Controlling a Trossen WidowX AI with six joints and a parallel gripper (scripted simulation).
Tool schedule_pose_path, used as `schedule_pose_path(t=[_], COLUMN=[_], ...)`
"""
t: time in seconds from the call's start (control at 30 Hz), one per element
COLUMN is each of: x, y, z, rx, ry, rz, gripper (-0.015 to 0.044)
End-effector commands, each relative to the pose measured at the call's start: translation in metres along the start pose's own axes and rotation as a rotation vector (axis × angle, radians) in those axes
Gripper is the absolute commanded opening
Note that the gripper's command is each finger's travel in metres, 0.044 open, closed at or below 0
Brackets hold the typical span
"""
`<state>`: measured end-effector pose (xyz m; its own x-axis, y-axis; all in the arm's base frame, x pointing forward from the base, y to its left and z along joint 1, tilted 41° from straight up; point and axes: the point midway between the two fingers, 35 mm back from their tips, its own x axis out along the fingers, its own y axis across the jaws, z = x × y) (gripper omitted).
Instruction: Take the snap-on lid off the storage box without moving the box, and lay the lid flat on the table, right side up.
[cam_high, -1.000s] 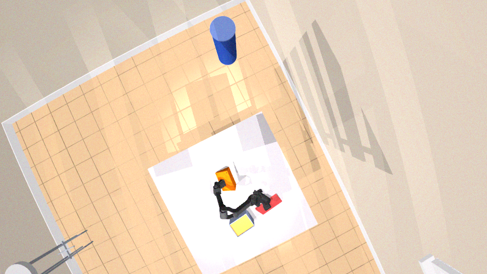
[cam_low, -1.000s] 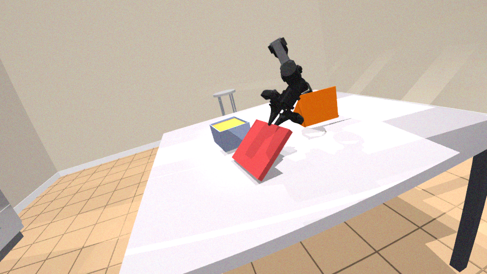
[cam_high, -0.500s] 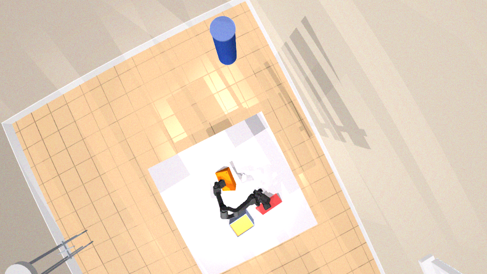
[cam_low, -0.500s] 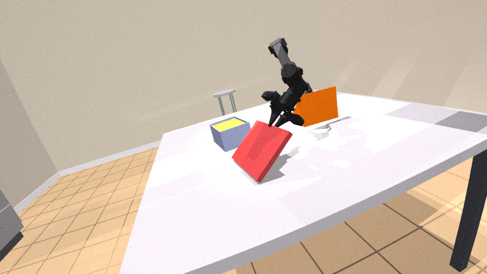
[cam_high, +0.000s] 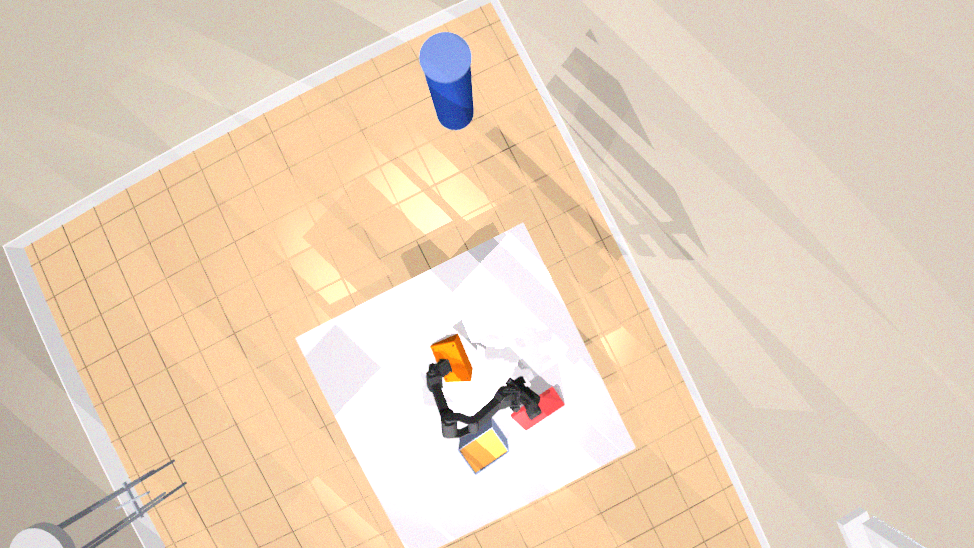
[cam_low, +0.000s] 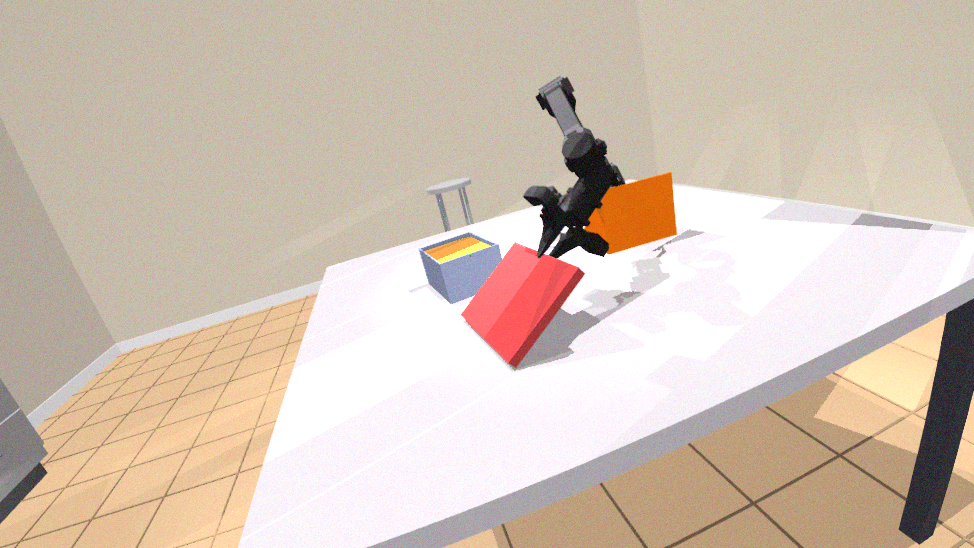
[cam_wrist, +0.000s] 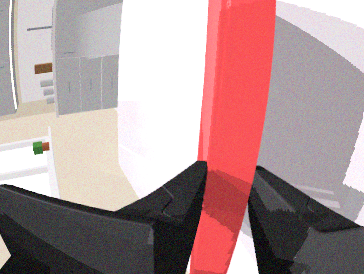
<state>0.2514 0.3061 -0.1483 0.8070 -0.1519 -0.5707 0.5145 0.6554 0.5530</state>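
The red lid (cam_high: 553, 402) (cam_low: 514, 299) (cam_wrist: 240, 75) is off the box and steeply tilted. Its upper edge is between my fingertips; its lower edge is at or just above the white table (cam_high: 422, 504) (cam_low: 381, 408), and I cannot tell if it touches. My gripper (cam_high: 533, 410) (cam_low: 546, 255) (cam_wrist: 227, 173) is shut on that edge, one finger on each side. The blue-grey storage box (cam_high: 501, 434) (cam_low: 469, 276) stands upright and open, with orange and yellow showing inside. It is beside the lid, to its left in the exterior view. The lid's underside is mostly hidden.
An orange wedge-like block (cam_high: 449, 354) (cam_low: 640, 211) stands on the table behind the gripper, near the arm. Off the table are a grey stool (cam_low: 449, 185) and a tall blue cylinder (cam_high: 452, 92). The table's near edge runs across the exterior view.
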Motion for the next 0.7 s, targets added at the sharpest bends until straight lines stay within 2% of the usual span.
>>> schedule_pose_path(t=[0.0,0.67], x=[0.012,0.022], y=[-0.017,-0.03], z=[0.005,0.006], rx=[-0.019,-0.02], ry=[-0.016,-0.016], rz=[-0.036,-0.036], gripper=[0.0,0.0])
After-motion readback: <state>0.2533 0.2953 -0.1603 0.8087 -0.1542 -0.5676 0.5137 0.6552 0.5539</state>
